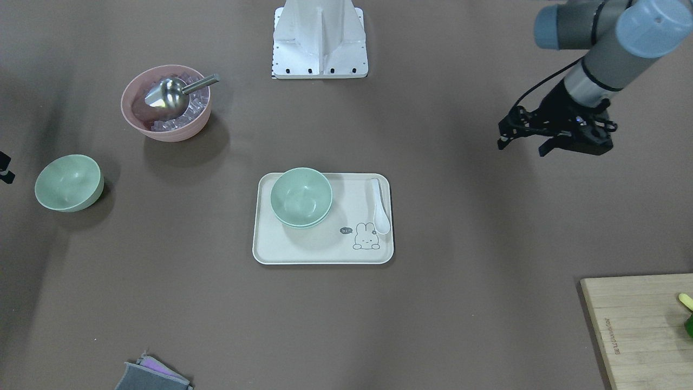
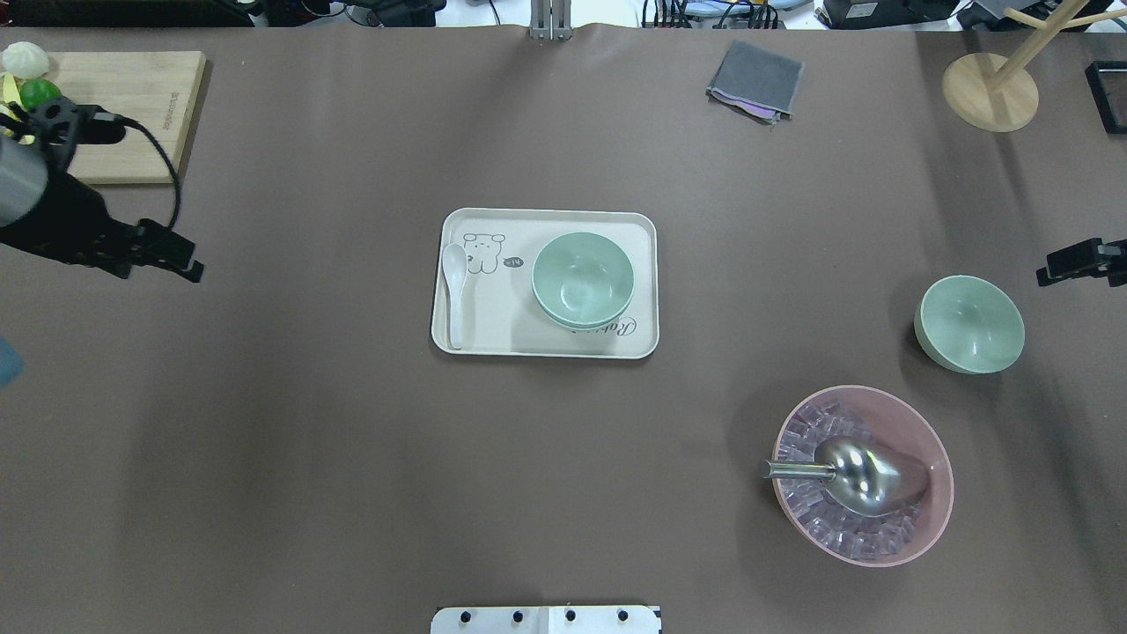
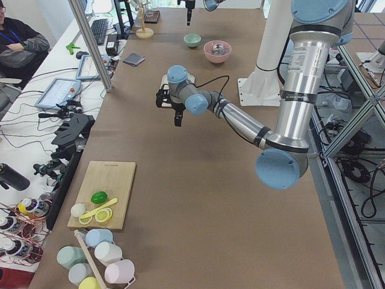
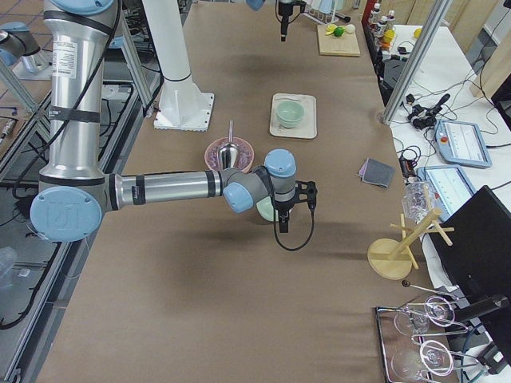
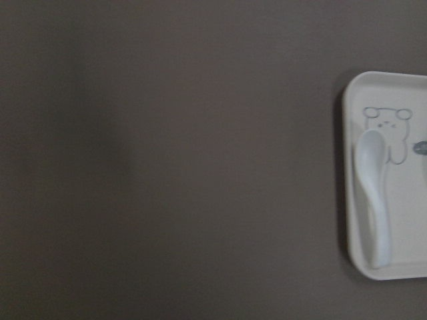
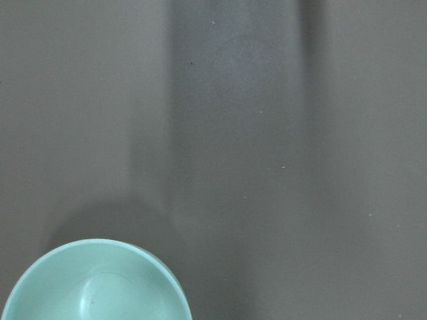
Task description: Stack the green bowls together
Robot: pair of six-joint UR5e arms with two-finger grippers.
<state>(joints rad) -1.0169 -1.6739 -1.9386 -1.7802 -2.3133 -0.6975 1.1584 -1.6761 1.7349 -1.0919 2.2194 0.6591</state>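
Sitting nested in the tray (image 1: pixel 325 252), in its corner nearest the robot and on the robot's right, is a pair of green bowls (image 1: pixel 301 195) (a second rim peeks out beneath the top one). A white spoon (image 1: pixel 379 208) lies along the tray's opposite short edge, beside a printed rabbit.

The third bowl (image 1: pixel 69 182) stands alone on the table, well off to the robot's right. It is apart from the pink bowl (image 1: pixel 162 130), which holds clear cubes and a metal scoop (image 1: pixel 168 96).

The right claw (image 2: pixel 1057 267) hangs just beside that third bowl, at the edge of the overhead view. It is spread open. Its wrist camera catches only the bowl's rim at the lower left.

The left claw (image 1: pixel 522 147) hangs over bare table well to the left of the tray. Its fingers are spread and nothing is between them.

A wooden board (image 1: pixel 633 325) and a folded grey cloth (image 1: pixel 149 376) lie along the table's far side.
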